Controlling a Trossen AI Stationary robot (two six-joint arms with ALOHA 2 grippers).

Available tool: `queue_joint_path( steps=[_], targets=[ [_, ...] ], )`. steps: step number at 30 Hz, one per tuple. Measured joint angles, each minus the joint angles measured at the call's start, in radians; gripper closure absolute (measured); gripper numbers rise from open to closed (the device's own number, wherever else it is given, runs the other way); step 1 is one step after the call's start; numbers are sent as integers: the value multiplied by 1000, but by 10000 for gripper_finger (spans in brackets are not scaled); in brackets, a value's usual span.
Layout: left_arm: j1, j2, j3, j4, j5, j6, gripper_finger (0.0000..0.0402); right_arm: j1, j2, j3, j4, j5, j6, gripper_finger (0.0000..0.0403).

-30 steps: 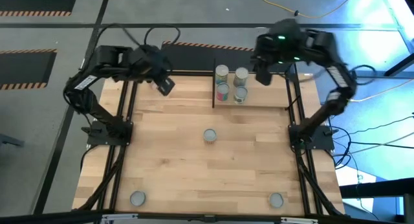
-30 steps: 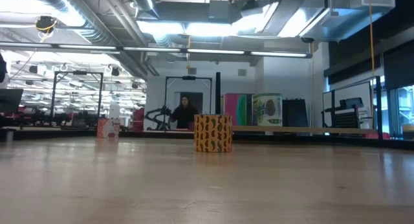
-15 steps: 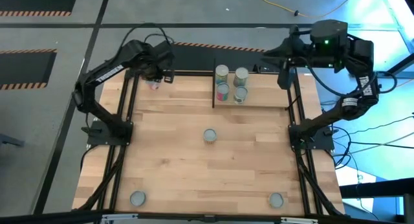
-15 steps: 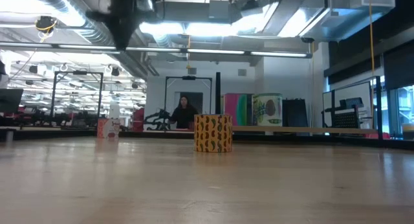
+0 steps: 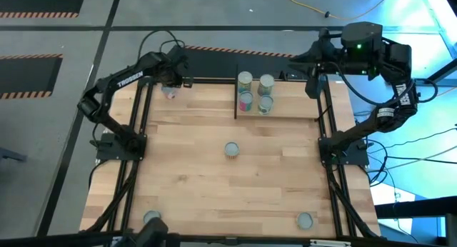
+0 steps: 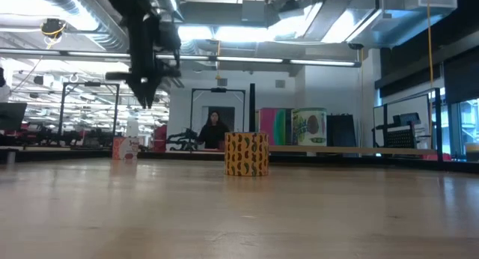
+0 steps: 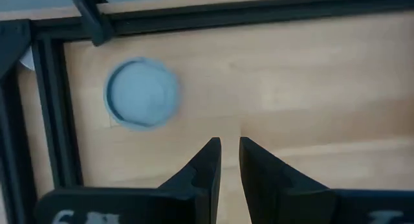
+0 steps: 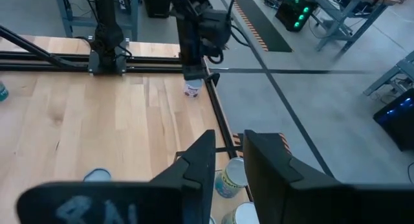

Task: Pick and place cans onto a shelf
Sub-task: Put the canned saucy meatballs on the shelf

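Standing upright: silver-topped cans (image 5: 255, 92) on shelf (image 5: 285, 110)

Bright ceiling strip lights; left wrist view slightly blurred.

Four cans (image 5: 255, 92) upright on shelf (image 5: 285, 108) — four others scattered.

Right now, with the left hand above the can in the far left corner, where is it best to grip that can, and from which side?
Grip the can across its round side wall, coming straight down from above. It stands upright with its flat lid facing up. The black frame rail runs close beside it, so a sideways approach looks cramped. The left hand is nearly closed and would probably need to open wider first.
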Motion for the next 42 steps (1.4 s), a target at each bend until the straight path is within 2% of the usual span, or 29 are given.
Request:
queue_joint_path(
  steps=[8, 19, 28, 42],
  targets=[
    [85, 81, -72, 26, -3, 21, 351, 0, 0, 0, 0, 3, 23, 320],
    [89, 175, -73, 94, -24, 72, 351, 0, 0, 0, 0, 3, 23, 320],
    [86, 182, -73, 111, -91, 74, 351, 0, 0, 0, 1, 3, 23, 320],
    [94, 185, -73, 111, -76, 72, 351, 0, 0, 0, 0, 3, 23, 320]
  ],
)
